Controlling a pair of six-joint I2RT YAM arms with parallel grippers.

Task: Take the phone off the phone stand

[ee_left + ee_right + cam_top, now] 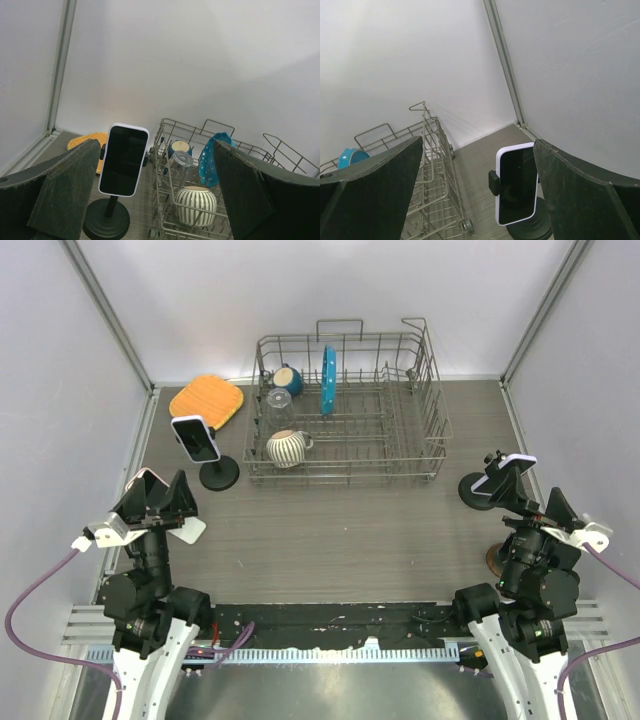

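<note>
Looking across the grey counter (350, 530), past the wire dish rack (350, 472) at its 12 o'clock, I see two stands, each bearing a phone, so either arm has a candidate. The left end effector (165, 485) is spread wide and holds nothing; the left stand (220, 475) rises at about its 1 o'clock, near. The right end effector (535, 498), likewise released, has the right stand (473, 490) at its 10 o'clock, seemingly closer. The left phone (195, 437) and the right phone (503, 472) both sit clamped in their cradles, long axis upright and leaning back, with dark screens and white cases.
</note>
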